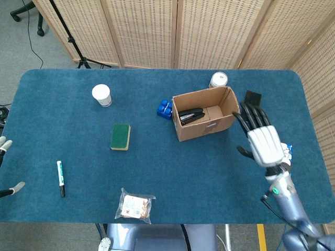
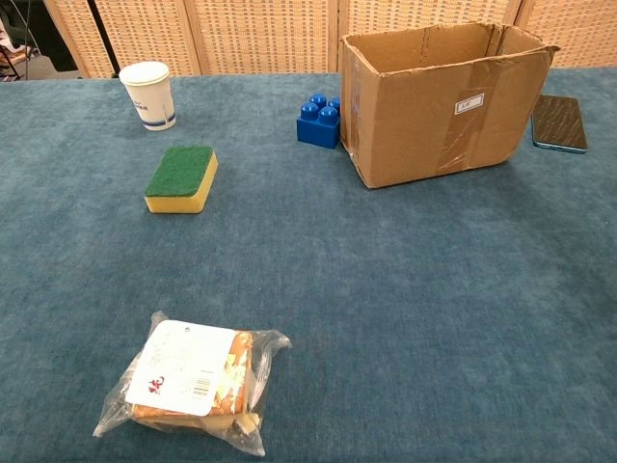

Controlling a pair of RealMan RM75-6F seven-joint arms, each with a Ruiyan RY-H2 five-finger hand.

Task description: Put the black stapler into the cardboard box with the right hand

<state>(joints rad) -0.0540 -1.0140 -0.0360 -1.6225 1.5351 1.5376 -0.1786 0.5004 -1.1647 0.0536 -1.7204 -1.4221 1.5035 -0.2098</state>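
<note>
The black stapler (image 1: 191, 115) lies inside the open cardboard box (image 1: 208, 127) at its left end, seen in the head view. From the chest view only the box's outer walls and upper inner walls show and the stapler is hidden. My right hand (image 1: 260, 137) hovers to the right of the box, fingers spread and empty, apart from the box. At the far left edge of the head view only the fingertips of my left hand (image 1: 6, 166) show, spread apart and holding nothing.
A blue toy brick (image 1: 165, 109) sits just left of the box. A phone (image 1: 252, 98) and a white jar (image 1: 218, 80) lie near its right end. A sponge (image 1: 120, 136), paper cup (image 1: 102, 95), marker (image 1: 60, 178), snack bag (image 1: 136, 204) and cookie pack (image 1: 287, 151) are spread around.
</note>
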